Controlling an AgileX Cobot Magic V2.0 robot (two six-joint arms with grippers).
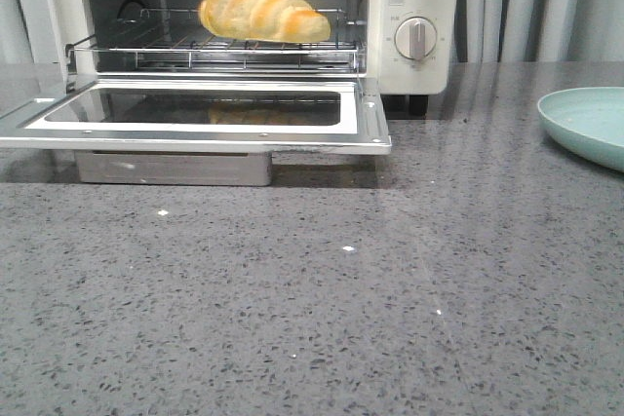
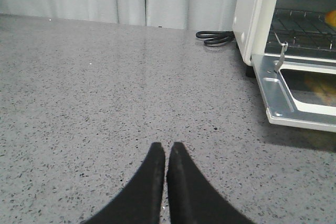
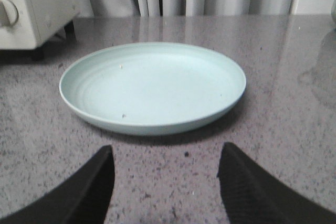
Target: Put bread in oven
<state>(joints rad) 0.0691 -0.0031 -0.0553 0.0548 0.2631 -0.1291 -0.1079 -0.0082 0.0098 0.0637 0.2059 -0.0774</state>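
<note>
I've got my left gripper [image 2: 167,163] pinched closed and empty, my right gripper [image 3: 165,174] spread wide short of the plate [image 3: 152,87]. Bread [image 1: 263,10] lies crosswise on the oven [image 1: 414,36] rack, far-left desk edge, nearer my left arm.

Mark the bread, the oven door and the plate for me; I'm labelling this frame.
bread [image 1: 263,10]: front view, middle of its ridged top.
oven door [image 1: 366,124]: front view, right metal frame.
plate [image 3: 157,125]: right wrist view, near rim.

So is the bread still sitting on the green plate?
No, the plate is empty, and the bread lies on the wire rack inside the oven.
</note>
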